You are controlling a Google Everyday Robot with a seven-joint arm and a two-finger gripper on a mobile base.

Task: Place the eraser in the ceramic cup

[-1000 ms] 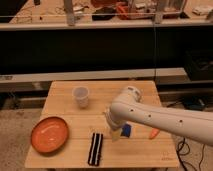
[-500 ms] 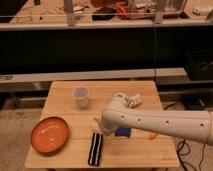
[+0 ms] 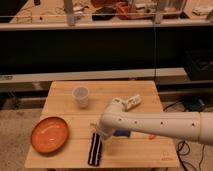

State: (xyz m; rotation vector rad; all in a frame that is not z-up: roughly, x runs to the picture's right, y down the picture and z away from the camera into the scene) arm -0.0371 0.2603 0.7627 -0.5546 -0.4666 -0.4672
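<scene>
Eraser lies at lower centre, not yet in the cup above. Gripper sits at its upper end; grip state cannot be told.

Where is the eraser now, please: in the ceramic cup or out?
Out: the eraser lies flat on the table, the gripper at its far end; the ceramic cup stands apart, upright.

Table carries ceramic cup, orange plate, eraser; gripper over eraser.
</scene>
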